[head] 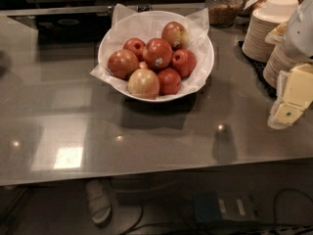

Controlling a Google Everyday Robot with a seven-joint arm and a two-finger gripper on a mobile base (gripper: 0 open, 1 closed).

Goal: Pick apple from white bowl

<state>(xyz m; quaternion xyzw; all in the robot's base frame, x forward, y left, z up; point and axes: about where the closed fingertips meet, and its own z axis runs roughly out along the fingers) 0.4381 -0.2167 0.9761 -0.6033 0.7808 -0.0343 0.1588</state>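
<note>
The white bowl (204,58) stands at the back middle of the grey counter, lined with crumpled white paper whose corners stick out over the rim. It holds several apples. The apple (157,53), large, deep red with a small white sticker, lies on top in the middle of the pile. A pale yellow-pink apple (144,83) lies at the bowl's front, with smaller red apples around. My gripper (292,101), with pale yellow fingers, hangs at the right edge of the view, well to the right of the bowl and apart from it, holding nothing that I can see.
Stacks of beige disposable bowls (266,28) stand at the back right on a dark mat, just behind my arm. A glass jar (224,4) stands behind the bowl to the right. The counter's front edge (146,175) runs across the lower view, with cables below.
</note>
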